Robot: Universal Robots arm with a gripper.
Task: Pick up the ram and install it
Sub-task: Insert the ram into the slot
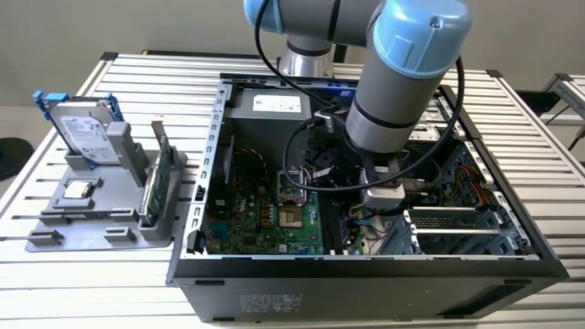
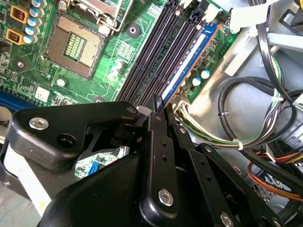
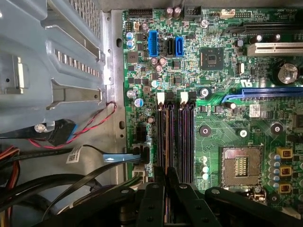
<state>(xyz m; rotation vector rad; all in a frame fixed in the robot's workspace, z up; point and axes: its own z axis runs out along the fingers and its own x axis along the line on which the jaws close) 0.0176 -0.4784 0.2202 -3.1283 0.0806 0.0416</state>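
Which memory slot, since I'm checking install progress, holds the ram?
None yet. The blue ram is held in the pincer above the slots; the slots are bare black.

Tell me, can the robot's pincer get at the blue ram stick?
Yes: the pincer already has the ram between its fingers, not yet seated in a slot.

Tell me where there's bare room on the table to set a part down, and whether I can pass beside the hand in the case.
Bare slatted table lies in front of the gray fixture, and beyond it beside the case. Inside, it is crowded: cables press beside the hand on the ram.
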